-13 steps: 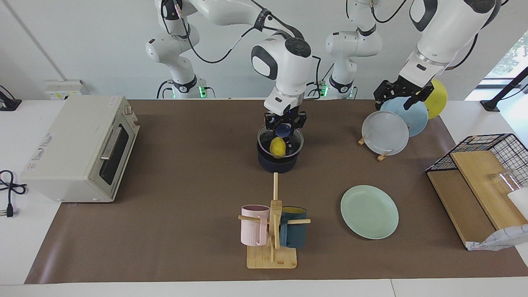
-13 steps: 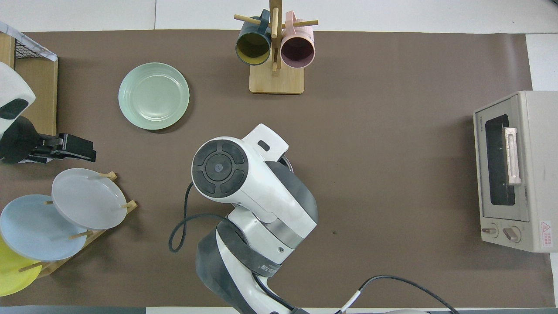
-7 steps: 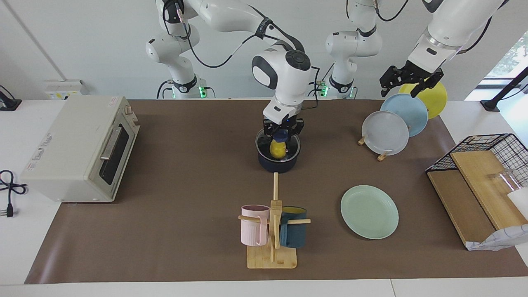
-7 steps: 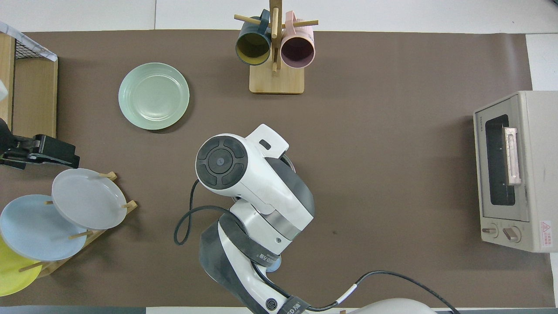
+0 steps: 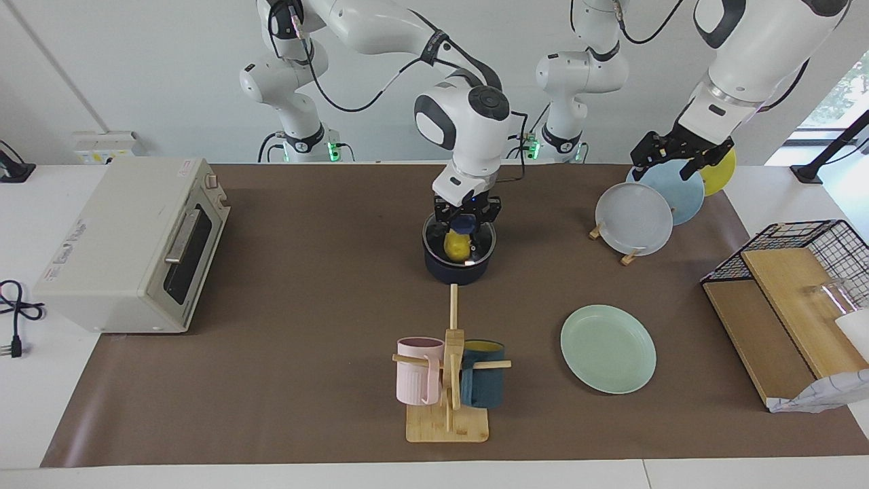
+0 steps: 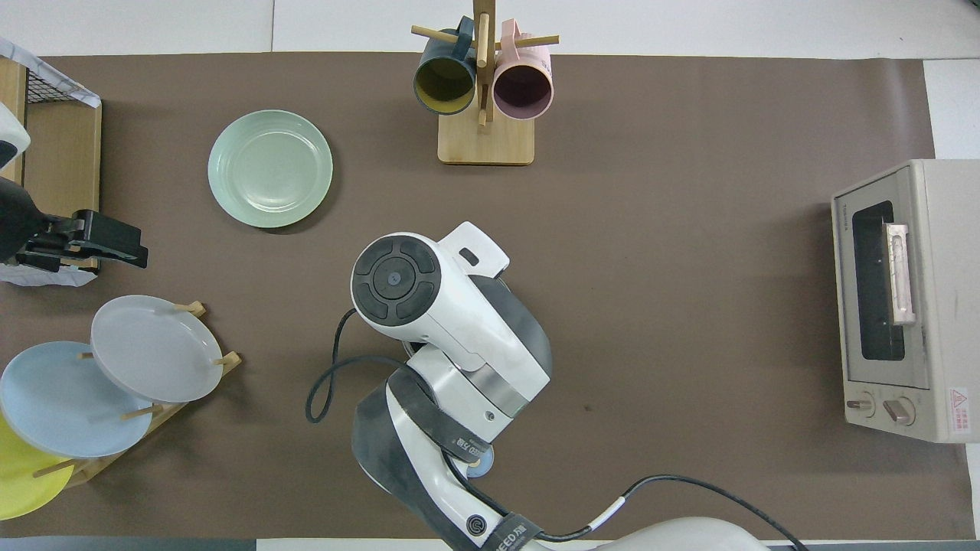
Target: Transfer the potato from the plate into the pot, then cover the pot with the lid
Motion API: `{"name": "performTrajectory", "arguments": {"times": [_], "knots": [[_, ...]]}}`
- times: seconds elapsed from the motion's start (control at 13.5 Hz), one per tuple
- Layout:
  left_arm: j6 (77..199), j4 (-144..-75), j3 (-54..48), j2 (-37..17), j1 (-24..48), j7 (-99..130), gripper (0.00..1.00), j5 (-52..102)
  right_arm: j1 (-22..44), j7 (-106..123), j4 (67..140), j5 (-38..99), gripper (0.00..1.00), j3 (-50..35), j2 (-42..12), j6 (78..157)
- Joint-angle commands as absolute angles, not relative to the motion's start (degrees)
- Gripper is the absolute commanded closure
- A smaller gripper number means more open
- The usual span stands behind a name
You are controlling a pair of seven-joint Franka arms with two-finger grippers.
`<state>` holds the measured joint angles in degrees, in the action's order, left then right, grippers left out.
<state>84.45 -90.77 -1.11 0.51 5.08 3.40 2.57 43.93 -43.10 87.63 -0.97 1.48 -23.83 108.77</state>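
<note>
**Lid sits on the pot, right hand closed on its knob**

The right hand (image 5: 466,219) is down at the middle of the table (image 5: 305,305), its fingers clamped on the blue knob of the lid (image 5: 460,243). The glass lid lies directly under the hand, seated on the rim of the pot (image 5: 456,268), which stands on the table just below the hand. Through the glass the potato (image 5: 458,246) shows bright yellow, inside the pot and right beneath the fingers. From above, the right arm's wrist covers pot, lid and potato almost entirely.

The plate (image 5: 608,348) lies flat with nothing on it, well apart from the right hand, farther from the robots than the pot and toward the left arm's end of the table. The mug stand (image 5: 448,401) with its pink mug (image 5: 419,370) and dark teal mug (image 5: 483,382) stands farther from the robots than the right hand, roughly in line with it.

The left hand (image 5: 674,155) hangs in the air with nothing in it, fingers spread apart, over the plate rack (image 5: 628,257), level with the light blue plate (image 5: 679,191). The task's things all lie well away from it, off toward the right arm's end. The toaster oven (image 5: 129,244) sits at the right arm's end of the table.
</note>
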Motion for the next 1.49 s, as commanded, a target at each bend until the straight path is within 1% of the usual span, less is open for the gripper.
{"name": "performTrajectory", "arguments": {"times": [0.0,0.37,0.45,0.52,0.59,0.67,0.74,1.04,1.19,1.41], "knots": [[86.1,-92.0,-1.4,0.4,5.1,2.7,0.0,1.9,43.8,-44.0,90.8,-0.2,1.0,1.3,-22.4,111.4],[84.0,-90.1,-1.2,-0.4,5.1,2.9,0.0,1.9,43.8,-44.1,91.0,-0.2,1.0,1.3,-22.4,111.7],[83.3,-90.1,-1.2,-0.2,5.1,2.9,0.0,1.9,43.8,-44.1,91.0,-0.2,0.87,1.3,-22.4,111.7],[82.7,-90.1,-1.2,-0.1,5.1,2.9,0.0,1.9,43.8,-44.1,91.0,-0.2,0.55,1.3,-22.4,111.8],[82.2,-90.1,-1.1,0.0,5.1,2.9,0.0,1.9,43.8,-44.1,91.0,-0.2,0.3,1.3,-22.4,112.0],[82.0,-90.1,-1.2,0.2,5.1,2.9,0.0,1.9,43.8,-44.1,91.0,-0.3,0.03,1.3,-22.4,112.1],[81.8,-90.1,-1.1,0.4,5.1,2.9,0.0,1.9,43.7,-44.0,91.0,-0.3,0.0,1.3,-22.4,112.2],[82.6,-87.9,-1.1,0.2,5.0,2.8,0.0,1.7,43.5,-43.9,90.7,-1.2,0.0,1.5,-22.4,112.2],[83.2,-88.0,-1.2,0.2,5.0,2.8,0.0,0.9,42.9,-43.6,89.6,-1.3,0.0,1.8,-22.3,111.9],[83.5,-88.0,-1.2,0.1,5.1,2.8,0.0,0.0,38.8,-40.7,88.9,-1.3,0.0,1.8,-18.0,109.9]]}}
